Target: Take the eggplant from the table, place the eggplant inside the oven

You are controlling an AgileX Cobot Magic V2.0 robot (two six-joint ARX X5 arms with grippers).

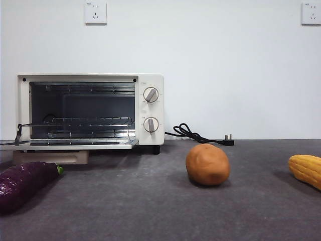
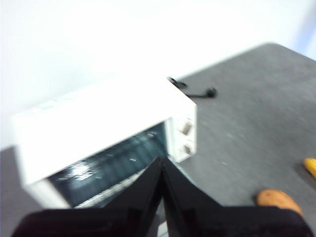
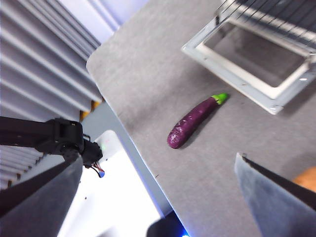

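Grey speckled desk (image 1: 150,201), white wall with two sockets behind.
Eggplant (image 3: 195,118) lies on desk before the open oven (image 1: 90,110), its end cut off in front view. Left gripper (image 2: 162,165), blurred, fingers pressed together, empty. Right gripper (image 3: 158,177) fingers spread wide, empty, above eggplant.

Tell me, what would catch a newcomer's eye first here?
Probably the cream-white toaster oven, standing at the back left of the dark grey table with its glass door folded down. Next, the glossy purple eggplant lying in front of it, and the round orange-brown potato near the middle.
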